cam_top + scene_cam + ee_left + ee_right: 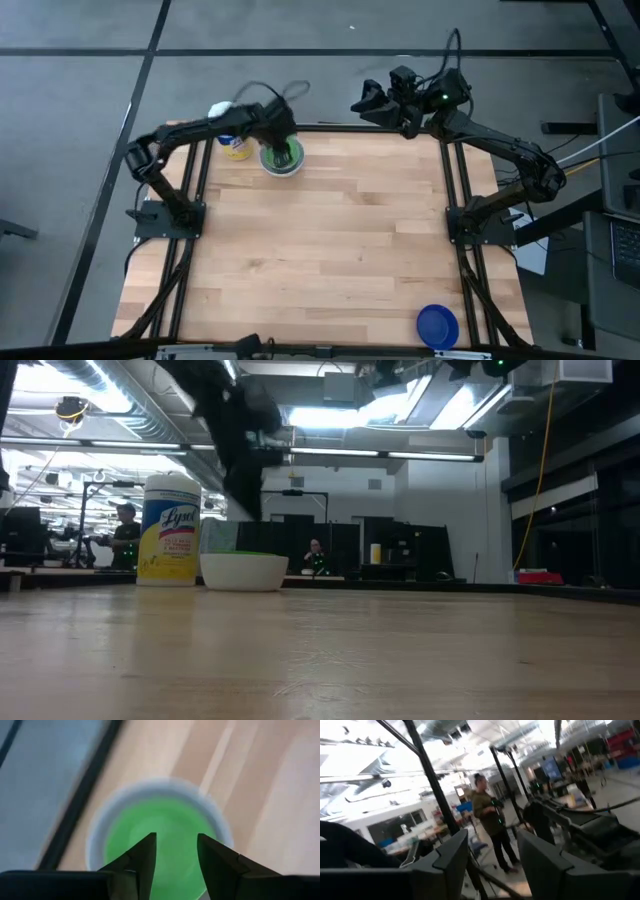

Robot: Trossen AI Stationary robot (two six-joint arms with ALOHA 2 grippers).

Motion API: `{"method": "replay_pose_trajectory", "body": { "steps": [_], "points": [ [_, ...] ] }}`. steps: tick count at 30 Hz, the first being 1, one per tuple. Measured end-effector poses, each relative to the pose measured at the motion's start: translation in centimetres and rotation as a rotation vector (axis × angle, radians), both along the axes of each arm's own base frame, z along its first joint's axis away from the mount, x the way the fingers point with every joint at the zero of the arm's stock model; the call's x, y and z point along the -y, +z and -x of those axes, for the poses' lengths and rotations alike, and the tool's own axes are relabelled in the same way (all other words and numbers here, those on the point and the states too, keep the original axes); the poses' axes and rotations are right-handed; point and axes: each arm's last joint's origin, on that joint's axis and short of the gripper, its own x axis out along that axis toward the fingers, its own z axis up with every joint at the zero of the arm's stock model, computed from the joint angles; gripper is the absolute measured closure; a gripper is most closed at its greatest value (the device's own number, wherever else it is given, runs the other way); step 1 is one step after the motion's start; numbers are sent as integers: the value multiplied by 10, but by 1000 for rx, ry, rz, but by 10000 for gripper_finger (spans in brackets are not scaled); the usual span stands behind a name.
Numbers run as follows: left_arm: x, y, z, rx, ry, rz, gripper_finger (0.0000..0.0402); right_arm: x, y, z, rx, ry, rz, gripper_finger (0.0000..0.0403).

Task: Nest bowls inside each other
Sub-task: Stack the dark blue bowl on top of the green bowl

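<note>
Left gripper (pixel 175 852) poised above the green bowl (pixel 162 835) nested in a white bowl (pixel 100 832), jaws parted and empty; right gripper (pixel 490 855) raised off-table, jaws apart, holding nothing.

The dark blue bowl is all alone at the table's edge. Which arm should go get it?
Probably the right. The dark blue bowl lies on the right arm's side. The right gripper hangs open and empty beyond the table's far edge; the left gripper is open over the green bowl on the other side.
</note>
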Motion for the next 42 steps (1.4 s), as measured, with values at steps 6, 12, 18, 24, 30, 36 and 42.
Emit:
{"method": "replay_pose_trajectory", "body": {
  "steps": [6,12,18,24,30,36,42],
  "points": [
    [18,117,6,438,-30,-59,267,-11,21,5,-40,160,-33,241],
    [64,244,54,921,-58,-230,265,-56,21,10,-275,353,-111,272],
    [109,307,117,1190,-78,-278,265,-113,-15,26,-682,366,-160,283],
    [133,309,130,1199,-102,-235,265,-170,-62,54,-1247,223,-22,260],
    [147,302,112,1154,-172,-189,265,-237,-104,80,-1603,276,19,236],
    [158,299,98,1124,-231,-211,265,-299,-133,111,-1746,266,-47,229],
    [161,297,86,1117,-262,-219,265,-334,-160,123,-1781,157,-174,241]
  ]
}}
